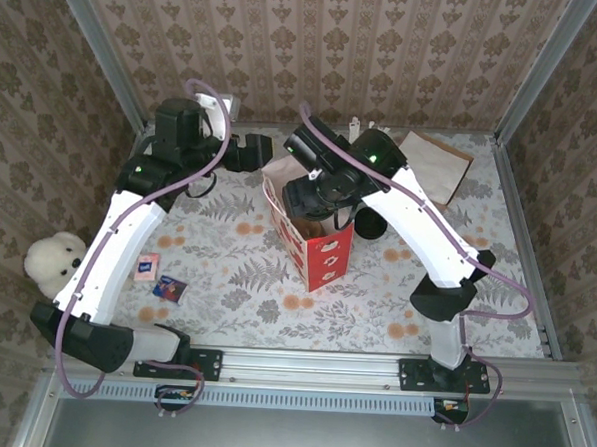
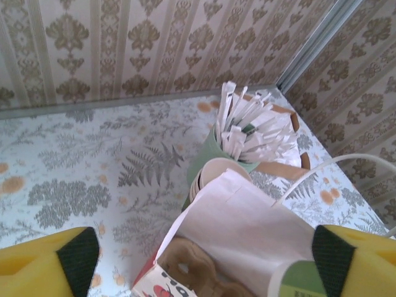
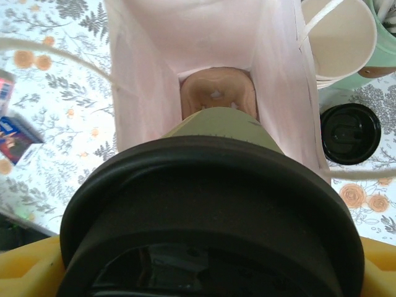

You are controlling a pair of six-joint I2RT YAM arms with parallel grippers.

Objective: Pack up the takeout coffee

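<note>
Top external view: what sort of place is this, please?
Probably a staged robot test cell, not a real café: patterned wallpaper panels in an aluminium frame, a floral tablecloth, and a red paper gift bag as a prop.

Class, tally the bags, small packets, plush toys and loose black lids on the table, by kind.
Bags: 1 (gift bag)
Small packets: 2 (pink packet, blue packet)
Plush toys: 1
Loose black lids: 1
Total: 5
</note>
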